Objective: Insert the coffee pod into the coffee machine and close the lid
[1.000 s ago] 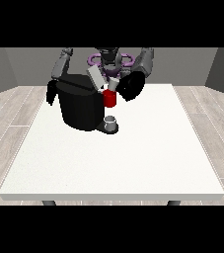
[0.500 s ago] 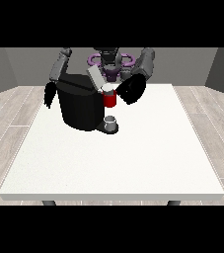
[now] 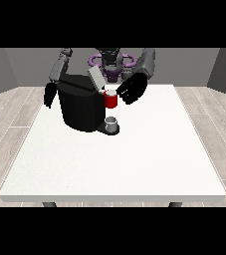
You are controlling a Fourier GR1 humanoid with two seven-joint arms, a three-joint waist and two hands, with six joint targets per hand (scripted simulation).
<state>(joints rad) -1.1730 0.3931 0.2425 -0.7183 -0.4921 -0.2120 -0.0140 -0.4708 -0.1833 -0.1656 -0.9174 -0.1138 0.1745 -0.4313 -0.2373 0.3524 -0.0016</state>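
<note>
A black coffee machine (image 3: 82,108) stands on the white table (image 3: 119,164) at the back left. Its grey lid (image 3: 95,78) is tilted up and open. A red thing at the machine (image 3: 110,100) sits at the machine's upper right side. The hand at the view's right (image 3: 133,89) hovers just right of that red thing, fingers relaxed and pointing towards it, holding nothing that I can see. The hand at the view's left (image 3: 50,94) hangs open beside the machine's left side. A small grey thing (image 3: 112,122) rests at the machine's base.
The robot's torso (image 3: 110,63) stands behind the table's far edge. Wide bare tabletop stretches from the machine towards the near edge and to the right. Grey wooden floor surrounds the table.
The hand at the view's right has shifted only slightly beside the machine's top. The hand at the view's left has kept its place.
</note>
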